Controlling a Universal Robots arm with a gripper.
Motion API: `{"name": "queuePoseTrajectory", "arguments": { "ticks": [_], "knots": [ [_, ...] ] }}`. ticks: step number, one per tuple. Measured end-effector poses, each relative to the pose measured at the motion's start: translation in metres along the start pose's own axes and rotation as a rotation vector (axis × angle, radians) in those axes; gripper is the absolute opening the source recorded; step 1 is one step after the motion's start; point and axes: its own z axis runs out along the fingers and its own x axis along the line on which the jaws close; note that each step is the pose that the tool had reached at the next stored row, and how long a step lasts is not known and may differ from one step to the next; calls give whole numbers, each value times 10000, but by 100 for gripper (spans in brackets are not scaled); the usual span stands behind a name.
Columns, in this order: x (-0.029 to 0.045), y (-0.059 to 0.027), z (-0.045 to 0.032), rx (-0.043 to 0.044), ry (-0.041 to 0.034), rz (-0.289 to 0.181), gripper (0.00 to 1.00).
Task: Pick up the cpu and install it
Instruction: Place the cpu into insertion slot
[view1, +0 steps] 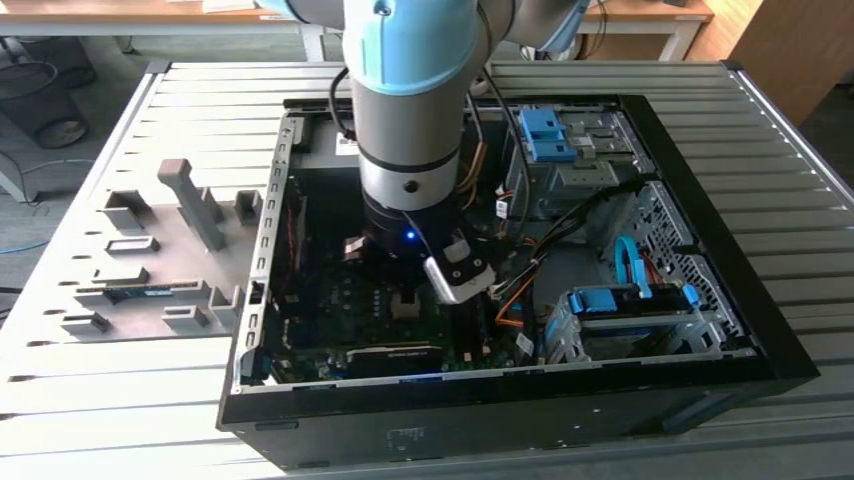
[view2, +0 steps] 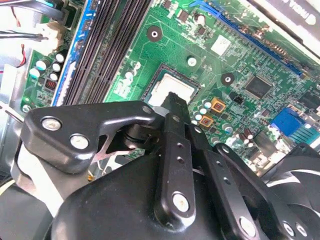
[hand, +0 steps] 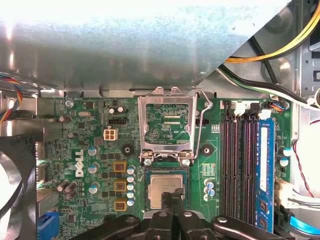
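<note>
The cpu (hand: 160, 187) is a silver-grey square lying flat in its socket on the green motherboard (hand: 90, 150). It also shows in the second wrist view as the cpu (view2: 176, 82). My gripper (hand: 171, 193) hangs directly over the chip, its black fingers pressed together with no gap. In the second wrist view the gripper (view2: 173, 97) has its tip at the near edge of the chip, and I cannot tell if it touches. The socket's metal load plate (hand: 167, 122) stands flipped open beyond the chip, with its lever (hand: 201, 125) raised. In the exterior view the arm (view1: 407, 120) reaches down into the open computer case (view1: 667, 380).
Black memory slots (hand: 237, 165) and a blue memory stick (hand: 265, 170) run beside the socket. A black fan (hand: 15, 175) sits on the other side. Cables (hand: 270, 55) cross the case wall. Blue drive bays (view1: 627, 300) fill the exterior view's right; a grey parts fixture (view1: 160, 250) lies at its left.
</note>
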Motion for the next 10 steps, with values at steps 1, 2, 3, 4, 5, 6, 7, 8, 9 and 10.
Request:
{"name": "queuePoseTrajectory", "arguments": {
  "ticks": [1,2,3,4,5,6,7,8,9,10],
  "knots": [
    [-1,0,0,1,4,0,10],
    [-1,0,0,1,7,1,10],
    [-1,0,-1,1,8,1,10],
    [-2,0,0,1,8,0,10],
    [-2,0,0,1,8,-1,10],
    [-2,0,0,1,8,-1,10],
    [-2,0,0,1,8,-1,10],
    [-2,0,0,1,8,-1,10],
    [-2,0,0,1,8,-1,10],
    [-2,0,0,1,8,-1,10]
  ]
}}
